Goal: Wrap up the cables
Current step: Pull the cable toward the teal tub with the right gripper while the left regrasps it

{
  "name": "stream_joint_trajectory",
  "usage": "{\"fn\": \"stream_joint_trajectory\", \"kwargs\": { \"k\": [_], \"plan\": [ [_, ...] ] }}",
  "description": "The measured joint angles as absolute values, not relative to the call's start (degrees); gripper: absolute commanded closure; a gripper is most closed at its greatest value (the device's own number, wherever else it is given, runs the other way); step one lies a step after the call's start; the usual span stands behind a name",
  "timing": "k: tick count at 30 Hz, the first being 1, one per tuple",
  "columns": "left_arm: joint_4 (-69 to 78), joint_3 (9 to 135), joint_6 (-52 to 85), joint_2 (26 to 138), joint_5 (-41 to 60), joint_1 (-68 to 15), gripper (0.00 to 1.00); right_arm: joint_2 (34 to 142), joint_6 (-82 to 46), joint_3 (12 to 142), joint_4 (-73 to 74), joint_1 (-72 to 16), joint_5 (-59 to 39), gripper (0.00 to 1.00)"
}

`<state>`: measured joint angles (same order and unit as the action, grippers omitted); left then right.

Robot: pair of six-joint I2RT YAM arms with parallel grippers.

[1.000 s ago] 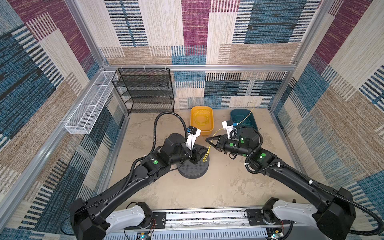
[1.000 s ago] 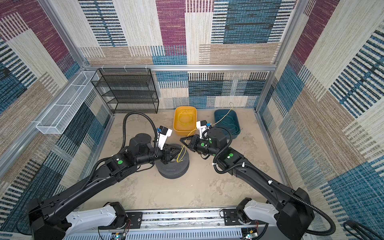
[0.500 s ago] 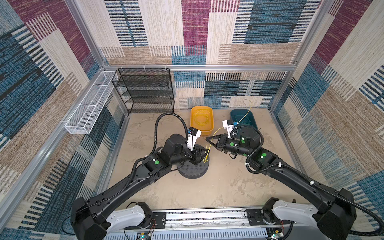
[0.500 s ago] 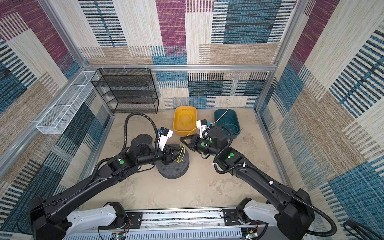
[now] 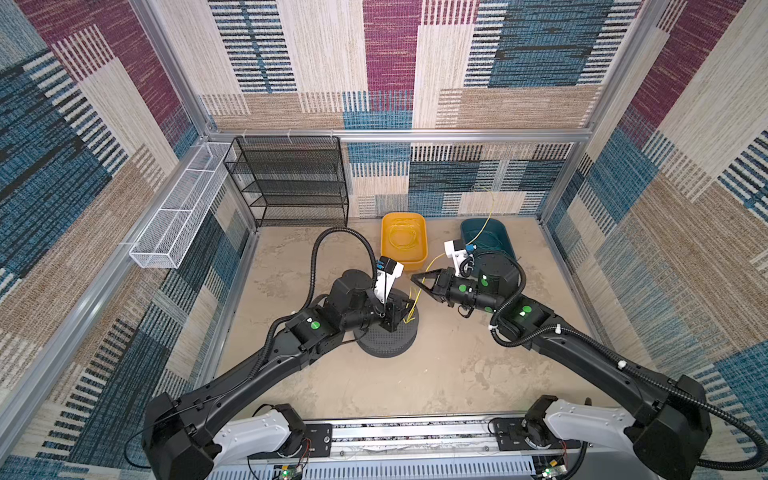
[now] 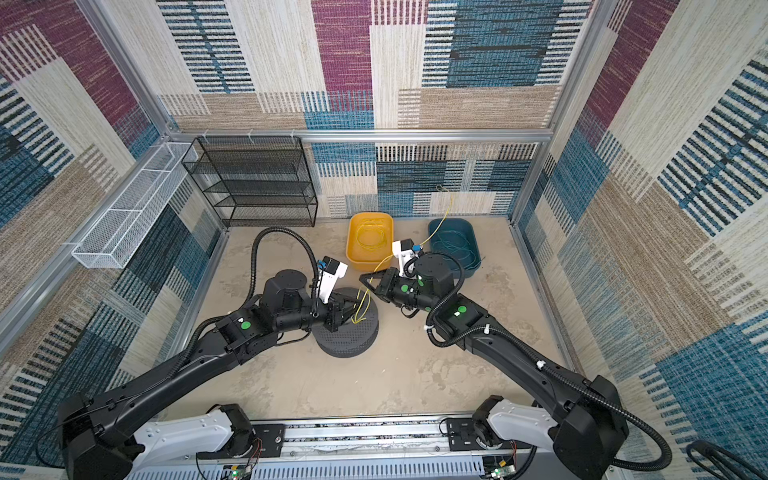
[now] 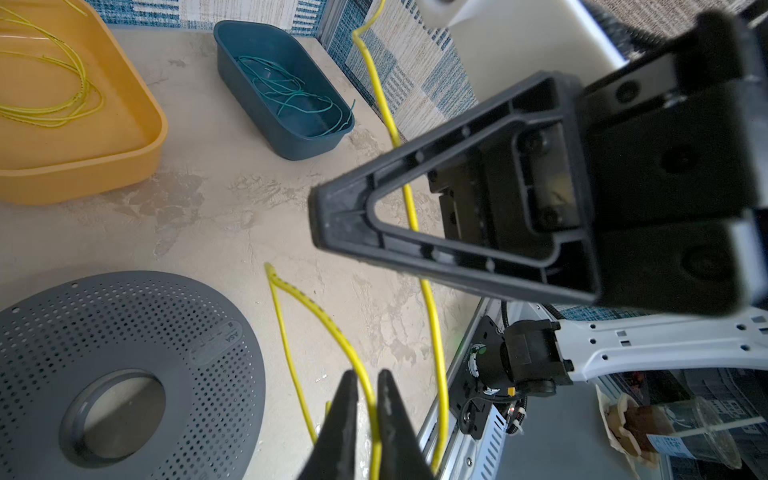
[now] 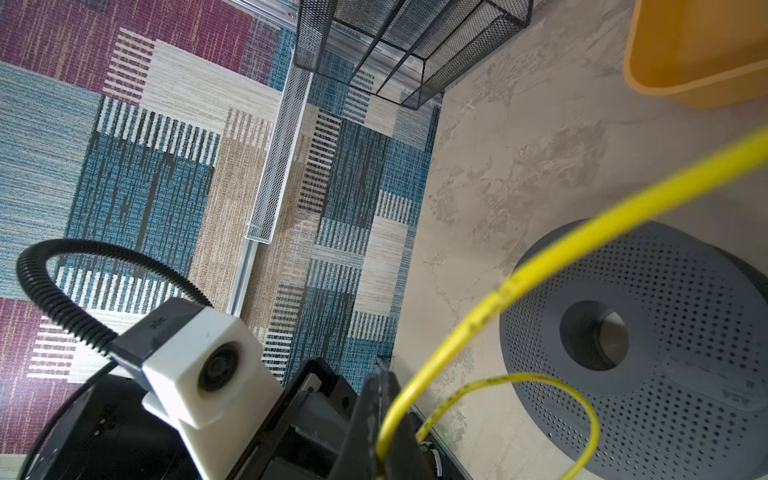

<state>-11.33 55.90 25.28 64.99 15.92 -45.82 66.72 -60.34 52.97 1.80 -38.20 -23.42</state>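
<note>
Fingers (image 7: 345, 424) of my left gripper (image 7: 368, 376) pinch the yellow cable (image 7: 430, 307) above the grey spool (image 7: 124, 324). My right gripper (image 7: 328, 220) is closed too, hold unclear. From the spool's far side, the cable's length stretches away.

L claw (image 7: 367, 378) jaws went part-open to shut, now pinching yellow cable (image 7: 433, 324)

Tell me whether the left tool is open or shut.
Shut: in the left wrist view the left tool pinches the yellow cable between its nearly touching fingertips.
</note>
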Motion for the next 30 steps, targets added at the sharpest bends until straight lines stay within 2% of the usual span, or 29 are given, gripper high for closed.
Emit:
{"fn": "stream_joint_trajectory", "kwargs": {
  "k": [2,14,30],
  "plan": [
    [-11.3,55.6,25.3,64.8,15.9,-45.8,1.0,66.6,-60.3,53.0,1.8,-38.2,-23.4,1.0],
    [-11.3,52.1,25.3,58.7,12.1,-45.8,1.0,66.3,-56.4,61.6,-4.1,-37.2,-19.9,1.0],
    [-15.8,44.6,25.7,44.0,5.8,-45.8,1.0,69.2,-51.3,68.8,-6.8,-20.3,-22.5,1.0]
  ]
}}
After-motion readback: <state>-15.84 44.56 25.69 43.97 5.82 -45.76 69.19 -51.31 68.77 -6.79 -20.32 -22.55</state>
